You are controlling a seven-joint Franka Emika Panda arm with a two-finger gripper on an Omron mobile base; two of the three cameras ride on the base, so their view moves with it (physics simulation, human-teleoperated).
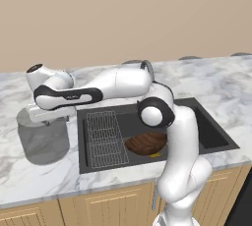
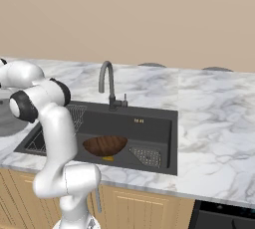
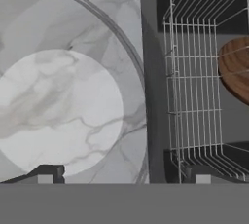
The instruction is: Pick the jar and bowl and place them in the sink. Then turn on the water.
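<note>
Jar [image 1: 43,139] on the marble counter [image 1: 206,80], left of the sink [image 1: 98,163]; the gripper [image 3: 125,173], fingers [image 3: 47,174] spread wide and grasping nothing, hangs over its rim. Sink basin: wooden bowl [image 1: 146,143] beside the wire rack [image 1: 104,139], below the gooseneck faucet [image 2: 106,81].

The jar [image 1: 43,139] is translucent grey. The bowl [image 1: 146,143] is dark brown wood with grain stripes. The sink [image 1: 206,127] is black, its wire rack [image 1: 104,139] pale grey, its faucet [image 2: 106,82] dark grey. The desk [image 2: 214,118] is white marble with grey veins.
</note>
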